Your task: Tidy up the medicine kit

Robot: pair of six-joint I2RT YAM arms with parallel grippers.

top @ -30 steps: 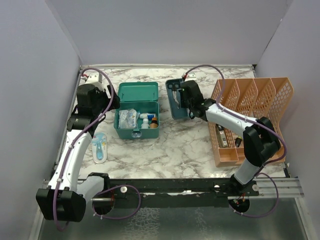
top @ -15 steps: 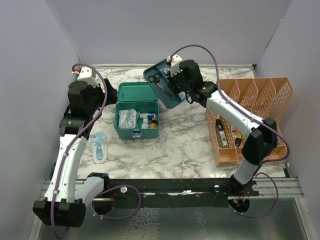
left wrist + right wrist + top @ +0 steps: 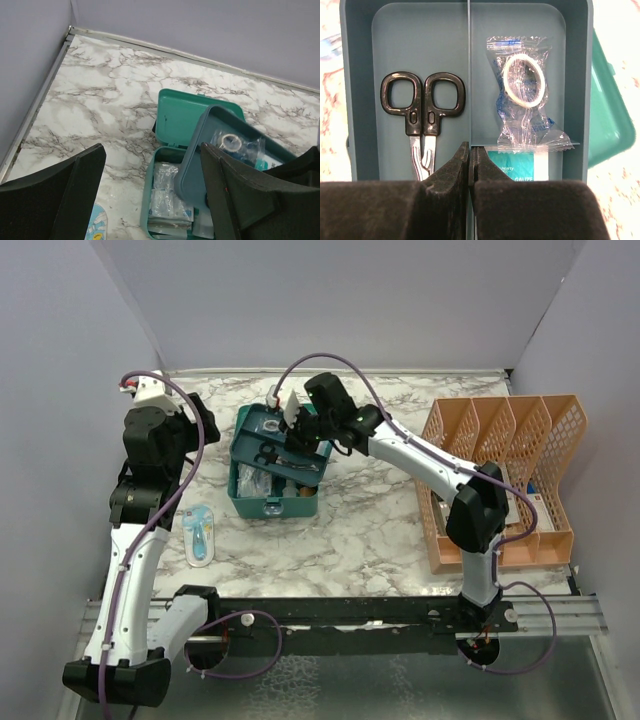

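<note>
Insert tray [image 3: 420, 50] swung over medicine kit [image 3: 272, 508], lengthwise left-right.

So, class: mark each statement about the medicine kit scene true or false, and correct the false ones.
1. The right gripper is shut on the divider of the tray. True.
2. The tray is empty. False: it holds scissors and a wrapped tape roll, among other things.
3. The left gripper is open and holds nothing. True.
4. The kit has its lid closed. False: the lid is open.
</note>
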